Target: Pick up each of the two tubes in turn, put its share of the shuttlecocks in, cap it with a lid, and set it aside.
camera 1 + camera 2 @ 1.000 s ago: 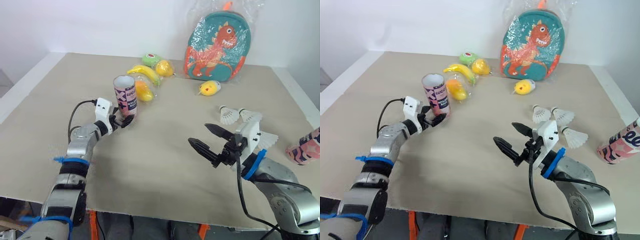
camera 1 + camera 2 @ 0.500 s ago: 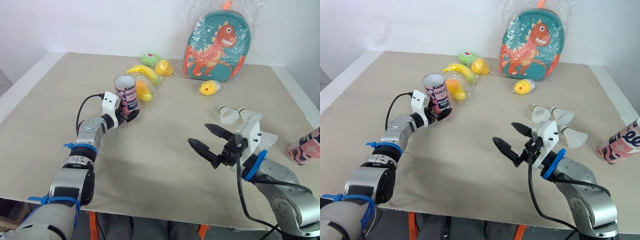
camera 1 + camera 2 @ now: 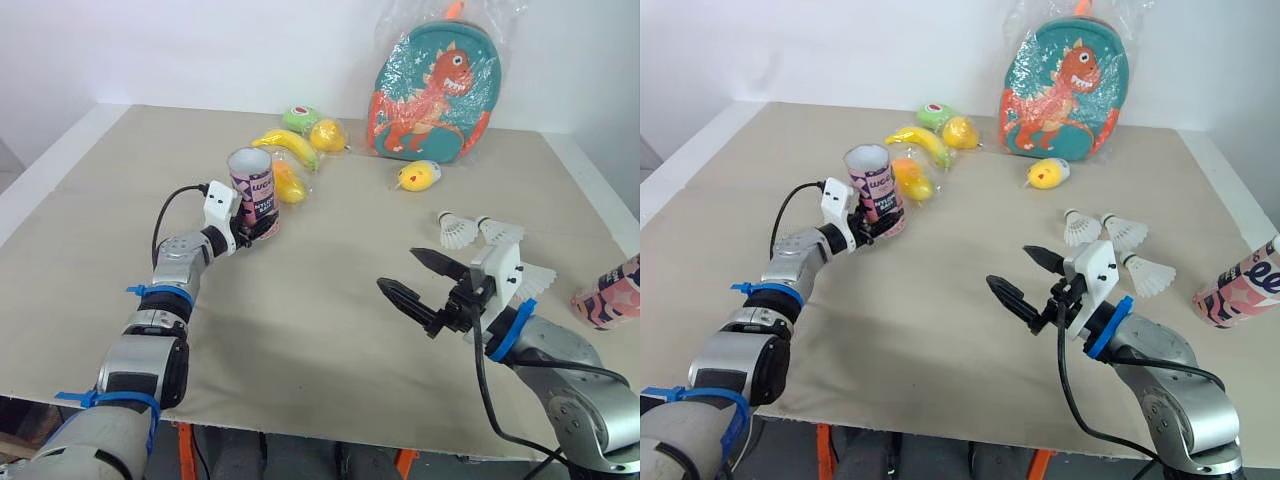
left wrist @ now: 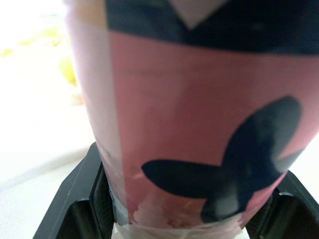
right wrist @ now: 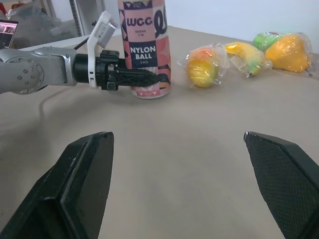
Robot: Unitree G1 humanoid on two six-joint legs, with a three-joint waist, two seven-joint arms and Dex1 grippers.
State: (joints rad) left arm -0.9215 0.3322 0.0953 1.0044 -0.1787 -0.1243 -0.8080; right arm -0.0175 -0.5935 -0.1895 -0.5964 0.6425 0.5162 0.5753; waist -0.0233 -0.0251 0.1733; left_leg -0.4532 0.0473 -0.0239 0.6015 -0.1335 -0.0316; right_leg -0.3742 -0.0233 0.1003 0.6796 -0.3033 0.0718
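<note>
grasping the first tube looks to be the step in hand. the wide beige table (image 3: 300,330) has open room across its middle and near edge. the upright pink-and-navy cardboard tube (image 3: 251,185), mouth open, stands left of centre, with clear-bagged fruit (image 3: 288,182) just behind it. a second pink tube (image 3: 608,298) lies at the right edge. the left gripper (image 3: 262,228) clasps the upright tube's base, a finger on each side. the right gripper (image 3: 398,268) hangs empty, fingers wide. the next move calls for a straight lift clear of the fruit, toward the three white feather shuttlecocks (image 3: 458,230).

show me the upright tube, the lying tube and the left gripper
upright tube (image 3: 254,188), left eye view, on its printed label
lying tube (image 3: 610,295), left eye view, on its pink side
left gripper (image 3: 262,229), left eye view, between its fingertips at the upright tube's base
</note>
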